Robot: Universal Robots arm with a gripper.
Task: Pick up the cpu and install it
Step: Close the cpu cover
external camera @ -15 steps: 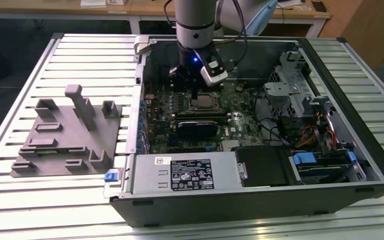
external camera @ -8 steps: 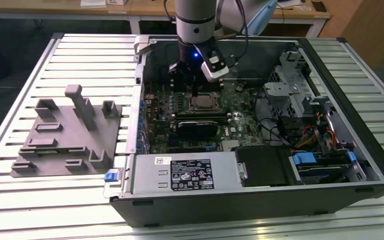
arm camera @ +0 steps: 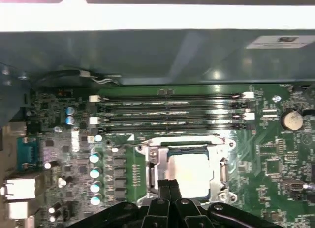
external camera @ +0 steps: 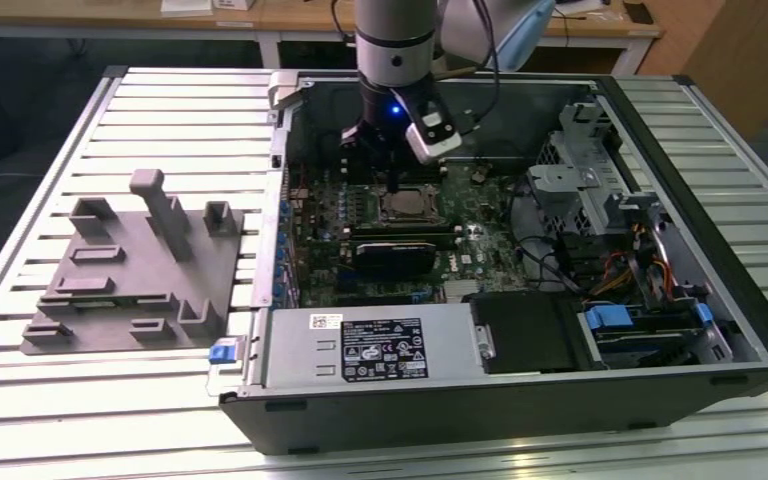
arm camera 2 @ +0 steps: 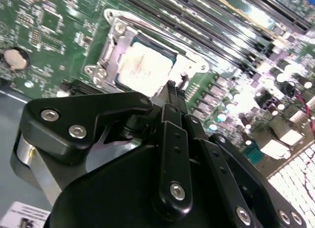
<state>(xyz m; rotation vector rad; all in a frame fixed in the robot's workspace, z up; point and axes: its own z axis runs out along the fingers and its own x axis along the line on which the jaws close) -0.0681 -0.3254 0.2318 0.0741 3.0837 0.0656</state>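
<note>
cpu (arm camera: 189,173) lies flat in the socket (arm camera: 156,161) mid-motherboard (arm camera: 275,164) | gripper (arm camera: 170,184) fingers together, holding nothing, tips at its edge | likely light, stiff, fragile underneath; best held by opposite edges

Even overhead light fills the exterior view; in both wrist views glare washes out the cpu (arm camera 2: 145,66) lid, board edges blown white, foreground soft.
</note>
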